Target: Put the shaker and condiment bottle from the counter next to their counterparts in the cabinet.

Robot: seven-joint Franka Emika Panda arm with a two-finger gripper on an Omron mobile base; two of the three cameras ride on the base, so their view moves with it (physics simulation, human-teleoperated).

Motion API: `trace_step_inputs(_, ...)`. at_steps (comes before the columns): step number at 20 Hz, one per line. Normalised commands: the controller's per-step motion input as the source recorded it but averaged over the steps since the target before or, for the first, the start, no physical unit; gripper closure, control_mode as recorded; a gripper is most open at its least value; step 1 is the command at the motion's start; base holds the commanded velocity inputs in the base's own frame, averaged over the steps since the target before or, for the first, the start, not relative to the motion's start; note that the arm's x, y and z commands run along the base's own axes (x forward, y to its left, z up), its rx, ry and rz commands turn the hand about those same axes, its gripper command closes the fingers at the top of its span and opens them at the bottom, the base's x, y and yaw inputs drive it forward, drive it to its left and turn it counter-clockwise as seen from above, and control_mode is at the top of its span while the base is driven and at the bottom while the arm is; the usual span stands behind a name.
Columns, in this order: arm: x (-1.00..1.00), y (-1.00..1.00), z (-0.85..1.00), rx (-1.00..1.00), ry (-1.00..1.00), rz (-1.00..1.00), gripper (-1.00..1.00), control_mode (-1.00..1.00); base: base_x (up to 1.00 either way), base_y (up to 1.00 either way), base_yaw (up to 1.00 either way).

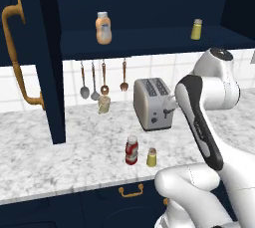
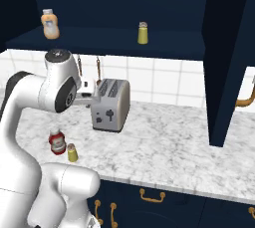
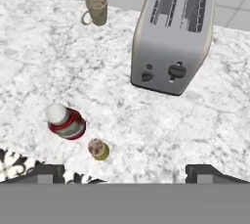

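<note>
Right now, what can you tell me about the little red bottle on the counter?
The condiment bottle is small and red, with a white cap and a pale label band, and looks like plastic. It stands upright near the front edge of the marbled counter, in front of the toaster. The yellow shaker stands close beside it, apart. Nothing grips it.

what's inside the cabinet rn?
On the cabinet shelf: peach-orange bottle left, yellow shaker right, far apart. Upper interior is dark; nothing else discernible.
</note>
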Motion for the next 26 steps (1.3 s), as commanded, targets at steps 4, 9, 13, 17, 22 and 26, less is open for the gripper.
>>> trace_step_inputs(4,-0.55,0.00,-0.19,0.04,-0.27,0.29,-1.00,-1.00,0.00,0.00,0.00)
trace_step_inputs(9,-0.35,-0.01,-0.22,0.02,-0.24,0.30,-1.00,-1.00,0.00,0.00,0.00)
trace_step_inputs(13,-0.16,-0.07,-0.21,0.05,-0.18,0.26,-1.00,-1.00,0.00,0.00,0.00)
trace_step_inputs(17,-0.06,-0.03,-0.17,0.03,-0.15,0.26,-1.00,-1.00,0.00,0.00,0.00)
trace_step_inputs(22,-0.09,0.00,-0.20,0.03,-0.16,0.29,-1.00,-1.00,0.00,0.00,0.00)
trace_step_inputs(26,-0.01,0.00,-0.25,0.03,-0.05,0.31,-1.00,-1.00,0.00,0.00,0.00)
